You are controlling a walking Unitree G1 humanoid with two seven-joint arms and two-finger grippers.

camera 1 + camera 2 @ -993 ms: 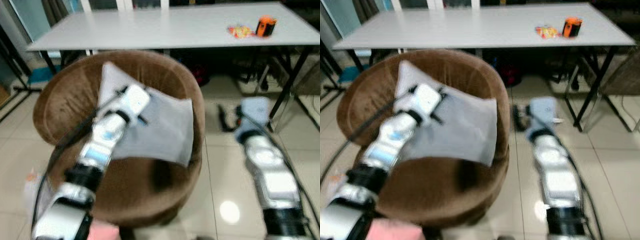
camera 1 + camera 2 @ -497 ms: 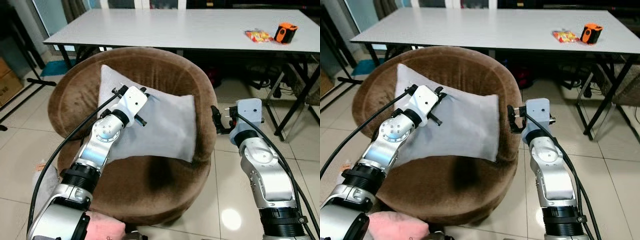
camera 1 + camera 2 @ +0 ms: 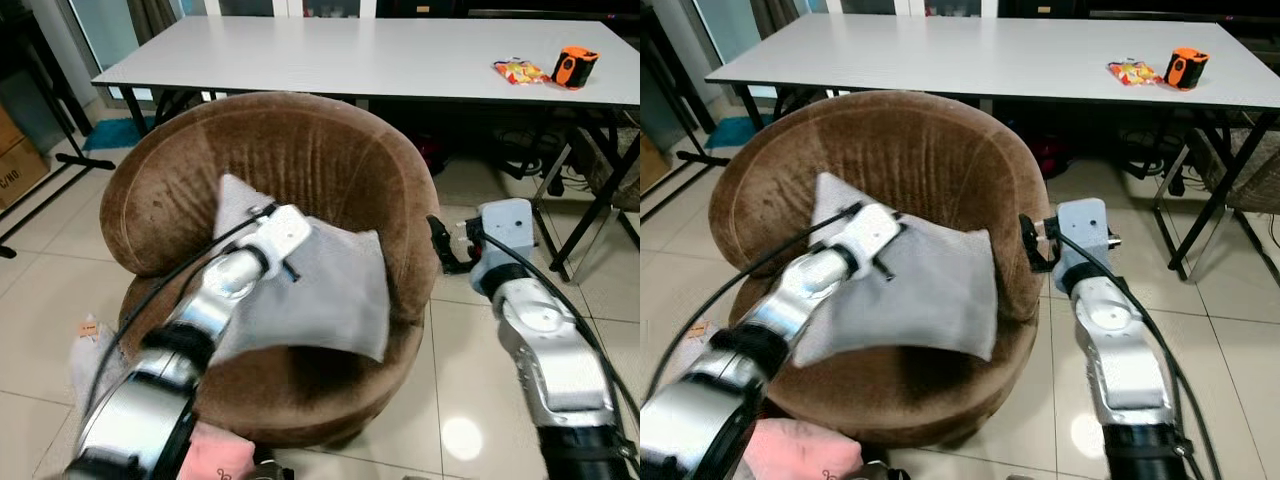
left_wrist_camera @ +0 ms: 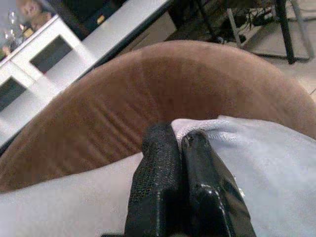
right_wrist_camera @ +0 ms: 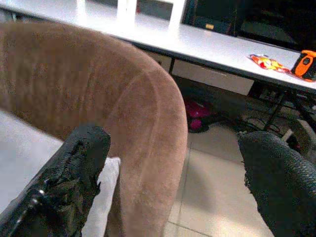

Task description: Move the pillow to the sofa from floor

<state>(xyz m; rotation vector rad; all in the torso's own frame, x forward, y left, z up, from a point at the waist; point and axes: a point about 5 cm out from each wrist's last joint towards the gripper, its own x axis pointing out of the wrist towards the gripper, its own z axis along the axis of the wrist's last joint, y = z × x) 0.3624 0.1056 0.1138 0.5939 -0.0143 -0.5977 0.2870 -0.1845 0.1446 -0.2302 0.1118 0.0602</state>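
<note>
Left gripper we see reaching forward over the brown sofa, its fingers pinched tight on the grey pillow lying on the seat. Right gripper hovers spread wide beside the sofa's outer rim.

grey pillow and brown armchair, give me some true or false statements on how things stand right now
1. The grey fabric pillow lies on the tiled floor. False: it rests in the round brown velvet armchair.
2. The left gripper is shut on the pillow's edge. True.
3. The right gripper has its fingers spread, beside the armchair's rim. True.
4. The orange object sits on the armchair. False: it sits on the white table.
</note>
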